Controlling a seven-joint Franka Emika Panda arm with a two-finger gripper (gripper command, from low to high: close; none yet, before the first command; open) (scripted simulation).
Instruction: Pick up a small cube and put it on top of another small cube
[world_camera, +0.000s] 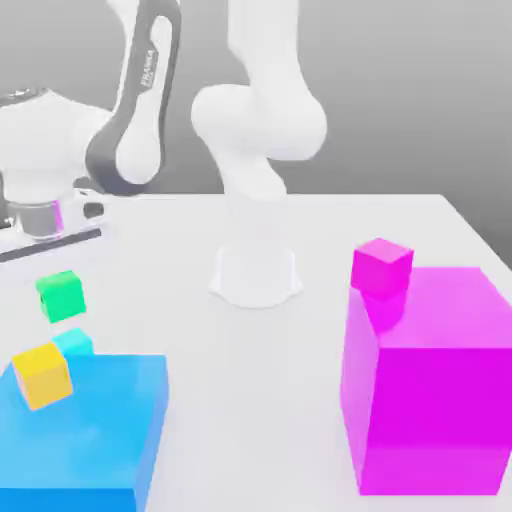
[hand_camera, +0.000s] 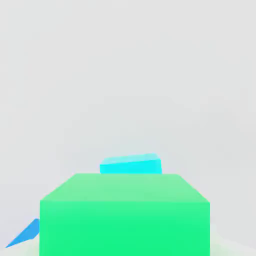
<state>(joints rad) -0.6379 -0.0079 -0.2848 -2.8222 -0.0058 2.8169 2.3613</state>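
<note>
"What does your gripper (world_camera: 61, 290) have right now?"

"I have it clamped on the small green cube (world_camera: 61, 296), over at the exterior view's left. From my chair the cube looks slightly tilted, and in the hand view it sits large, right up close to my camera."

"And the cyan cube (world_camera: 75, 342)?"

"I see it just past the green one in the hand view. In the exterior view it peeks up at the far edge of the blue block (world_camera: 85, 430), partly hidden. I can't tell whether it touches that block."

"Anything nearby?"

"The yellow cube (world_camera: 43, 376), tilted, near the cyan one, at the blue block's far left part. I can't tell what it rests on."

"And across the table (world_camera: 250, 400)?"

"At the exterior view's right I've got the big magenta block (world_camera: 435, 400), with a small magenta cube (world_camera: 381, 268) at its far left corner."
</note>
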